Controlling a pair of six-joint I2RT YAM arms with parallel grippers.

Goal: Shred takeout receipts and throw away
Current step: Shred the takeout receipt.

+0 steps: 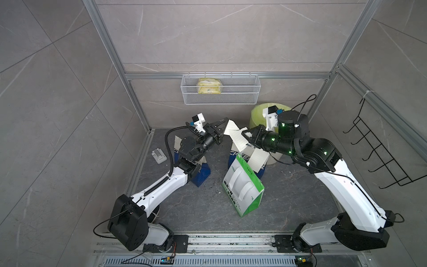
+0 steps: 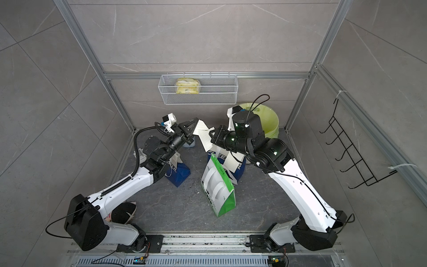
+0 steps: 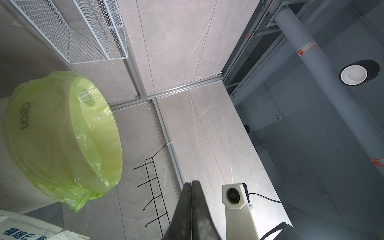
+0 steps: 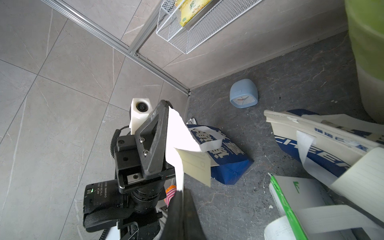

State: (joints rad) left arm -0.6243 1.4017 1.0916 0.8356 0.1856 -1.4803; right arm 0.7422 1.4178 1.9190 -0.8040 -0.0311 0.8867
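Takeout receipt (image 1: 231, 126) hangs in the air between the two arms, above the blue-and-white bag (image 1: 232, 153) and just in front of the green-lined bin (image 1: 255, 113). It is thin white paper, creased and folded over, with a lined strip trailing down from it. The left gripper (image 1: 226, 120) is clamped on its upper edge and the right gripper (image 1: 243, 133) is pinched on a lower part, which the right wrist view shows plainly. This looks like the tearing step. Next the two grips must pull or twist apart without slipping, then carry the pieces to the bin. Another white slip (image 1: 260, 159) rests against the bag.
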